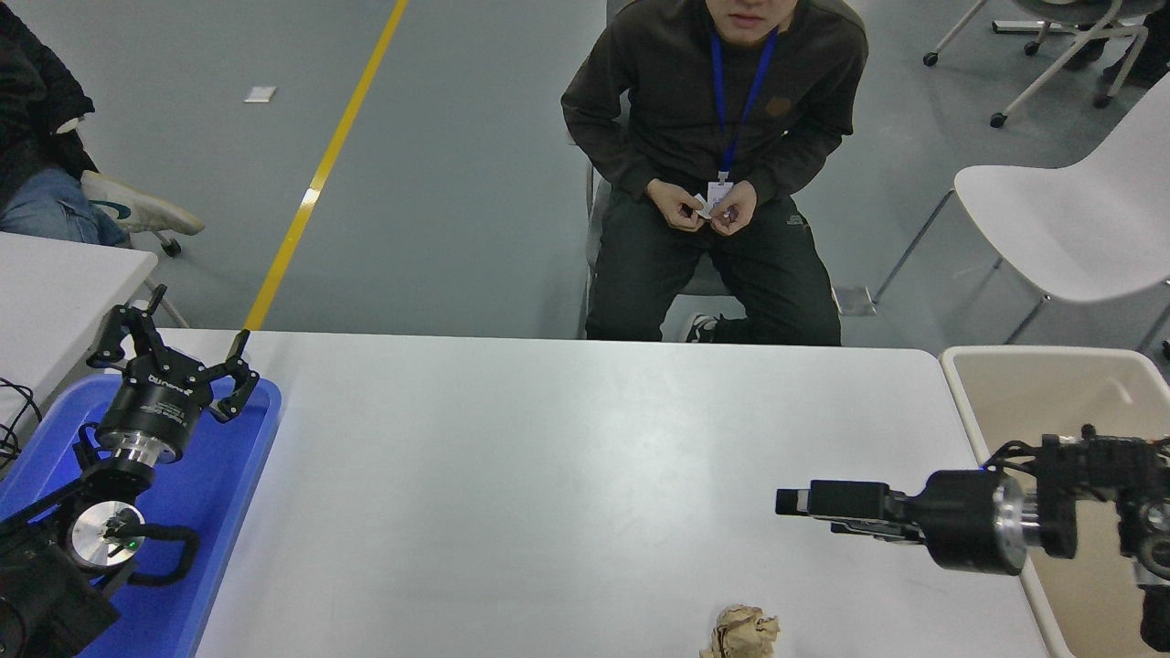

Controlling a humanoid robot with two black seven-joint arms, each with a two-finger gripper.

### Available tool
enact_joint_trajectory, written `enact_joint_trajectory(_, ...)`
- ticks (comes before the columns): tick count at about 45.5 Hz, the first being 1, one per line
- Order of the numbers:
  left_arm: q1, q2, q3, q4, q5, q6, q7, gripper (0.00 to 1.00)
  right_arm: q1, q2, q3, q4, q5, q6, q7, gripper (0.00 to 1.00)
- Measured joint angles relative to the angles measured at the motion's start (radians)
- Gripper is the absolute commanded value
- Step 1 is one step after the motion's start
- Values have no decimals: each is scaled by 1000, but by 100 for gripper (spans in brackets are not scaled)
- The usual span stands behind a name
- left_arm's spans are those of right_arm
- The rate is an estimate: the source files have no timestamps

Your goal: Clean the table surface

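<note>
— What lies on the big matte white tabletop [548, 475] in front of you?

— One crumpled ball of brown paper [742, 633] at the near edge, right of the middle. My right black gripper [793, 503] reaches in from the right edge, slanting down above the surface, pointing left, above and just right of that ball; seen side-on, I cannot tell how its jaws stand.

— And your left?

— My left black gripper [174, 343] is parked over the blue plastic tray [219, 493] at the left edge, fingers spread wide. A beige plastic bin [1051, 384] sits beside the right edge. A person in dark clothes [713, 174] sits beyond the far edge.
</note>
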Motion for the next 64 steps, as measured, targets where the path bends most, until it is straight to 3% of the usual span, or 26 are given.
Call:
enact_joint_trajectory(10,0,0,0,0,0,-1,0,100,12,64,-70,-17,-175,-17,-30,99)
enact_joint_trajectory(24,0,0,0,-1,1,-1,0,100,21,108,-226,-53,-412,-150,-43,100)
enact_joint_trajectory(64,0,0,0,-1,0,-1,0,100,10,264,-353,-173,-553,-371,-39,100)
